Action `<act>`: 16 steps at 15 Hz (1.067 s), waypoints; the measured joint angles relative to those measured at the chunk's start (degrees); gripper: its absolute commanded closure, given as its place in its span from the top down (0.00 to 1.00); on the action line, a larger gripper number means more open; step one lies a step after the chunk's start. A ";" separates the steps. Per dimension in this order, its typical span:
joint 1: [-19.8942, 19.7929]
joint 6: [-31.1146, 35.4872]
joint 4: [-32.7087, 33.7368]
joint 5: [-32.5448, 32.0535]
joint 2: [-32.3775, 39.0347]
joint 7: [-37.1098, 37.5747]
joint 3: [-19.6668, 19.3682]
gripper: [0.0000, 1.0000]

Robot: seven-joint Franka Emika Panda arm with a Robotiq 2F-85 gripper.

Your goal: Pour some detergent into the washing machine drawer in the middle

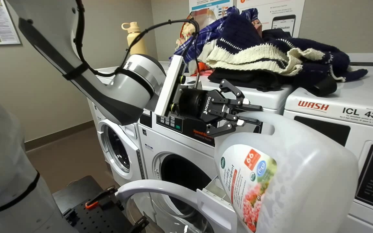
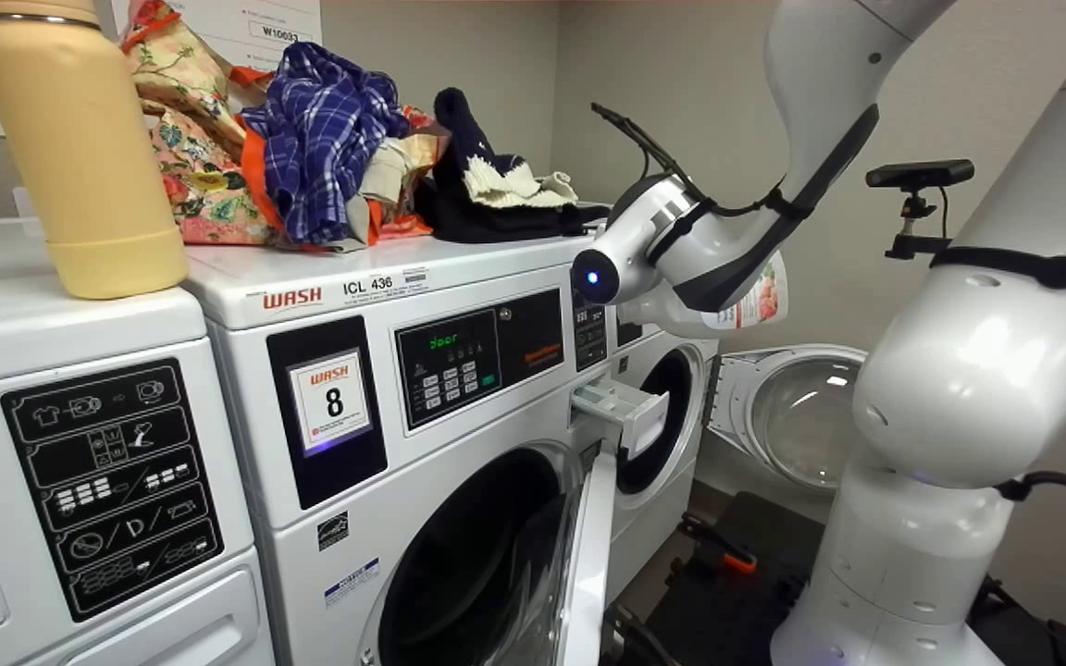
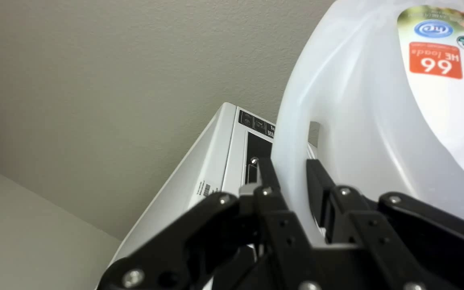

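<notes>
My gripper [image 1: 260,115] is shut on the handle of the detergent jug [image 1: 303,168]. In the wrist view the gripper [image 3: 290,165] has one finger on each side of the handle of the white jug [image 3: 361,133]. The jug is held tilted; its cap and mouth do not show. The washing machine [image 2: 334,573] has a dark control panel. Its drawer [image 2: 649,425] is pulled out, and shows in an exterior view [image 1: 217,208] partly behind the jug. In an exterior view the jug [image 2: 764,296] is mostly hidden by my arm, which hides the gripper there.
The machine's round door [image 2: 595,573] stands open below the drawer. A neighbouring machine's door [image 2: 811,416] is open too. Clothes [image 1: 257,51] are piled on the machine tops beside a yellow bottle [image 2: 80,157]. Another washer [image 1: 322,110] stands behind the jug.
</notes>
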 measured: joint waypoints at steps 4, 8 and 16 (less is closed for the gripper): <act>-0.23 -0.01 0.01 -1.50 2.93 -0.09 -1.15 0.06; -0.51 -0.36 0.04 -2.78 5.14 -0.12 -1.41 0.06; -0.56 -4.21 0.33 -7.39 8.87 -0.24 -1.39 0.06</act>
